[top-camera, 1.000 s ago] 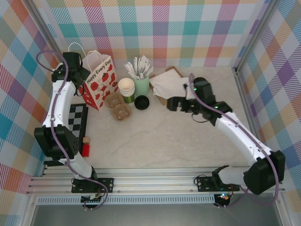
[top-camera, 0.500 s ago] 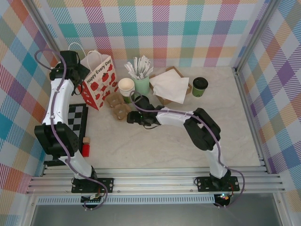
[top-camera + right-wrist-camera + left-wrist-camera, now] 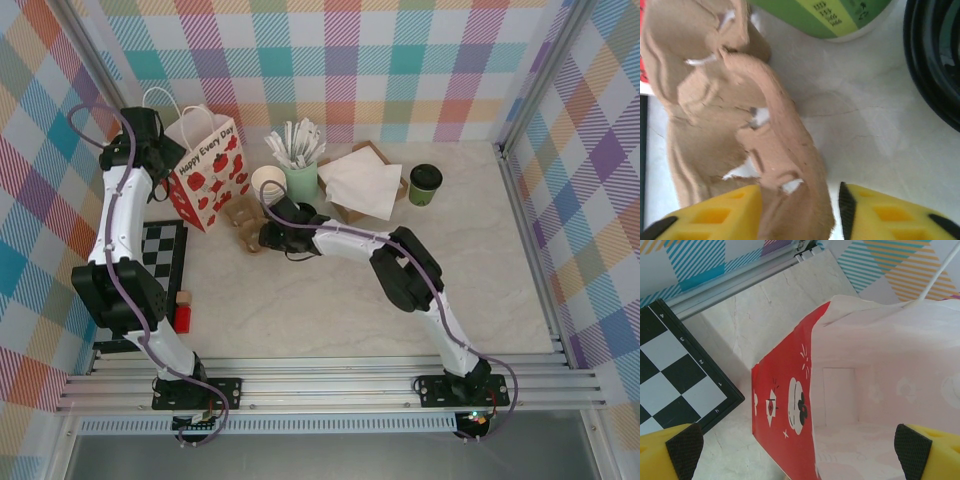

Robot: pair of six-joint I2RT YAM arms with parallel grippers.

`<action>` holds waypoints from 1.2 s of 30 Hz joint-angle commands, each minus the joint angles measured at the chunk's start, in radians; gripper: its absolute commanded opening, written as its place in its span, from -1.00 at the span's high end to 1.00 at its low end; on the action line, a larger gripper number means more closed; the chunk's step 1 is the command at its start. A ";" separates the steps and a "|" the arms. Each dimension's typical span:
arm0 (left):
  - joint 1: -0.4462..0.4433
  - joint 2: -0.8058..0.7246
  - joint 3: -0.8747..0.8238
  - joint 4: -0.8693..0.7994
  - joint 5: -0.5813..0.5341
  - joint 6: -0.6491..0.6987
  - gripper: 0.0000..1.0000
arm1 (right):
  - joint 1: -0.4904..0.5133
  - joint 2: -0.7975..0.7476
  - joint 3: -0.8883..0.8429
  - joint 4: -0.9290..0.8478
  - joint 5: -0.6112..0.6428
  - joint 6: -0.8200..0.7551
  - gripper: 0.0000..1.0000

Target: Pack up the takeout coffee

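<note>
Far right on the surface (image 3: 330,290), the takeout coffee (image 3: 425,184) stands upright just right of white napkins (image 3: 360,184), untouched. Right gripper (image 3: 799,205) sits well left of it, jaws partly closed around the edge of a brown pulp cup carrier (image 3: 735,120). Left gripper (image 3: 800,445) hangs over the open red-and-white gift bag (image 3: 865,390), jaws wide, empty.

Cup carrier (image 3: 740,150) – rough, torn brown pulp card; bag (image 3: 880,390) – smooth printed paper; table (image 3: 330,300) – pale marble look.
</note>
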 commanded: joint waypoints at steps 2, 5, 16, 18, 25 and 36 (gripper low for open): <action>0.013 0.024 -0.004 0.018 -0.003 -0.027 -1.00 | 0.012 -0.060 -0.028 -0.069 0.072 -0.086 0.32; 0.012 0.041 0.005 0.018 0.019 -0.029 -0.90 | 0.012 -0.164 -0.154 -0.053 0.112 -0.155 0.56; 0.013 -0.006 -0.049 -0.003 -0.003 -0.002 0.57 | -0.060 -0.595 -0.603 -0.173 0.033 -0.497 0.77; 0.012 -0.034 -0.066 -0.026 0.004 0.011 0.80 | -0.101 -0.672 -0.655 -0.237 0.007 -0.613 0.76; 0.011 -0.216 -0.180 -0.095 0.104 0.063 1.00 | -0.334 -0.785 -0.675 -0.429 -0.262 -0.985 0.77; -0.025 -0.579 -0.368 -0.396 0.096 0.179 1.00 | -0.576 -0.588 -0.479 -0.663 -0.318 -1.378 0.86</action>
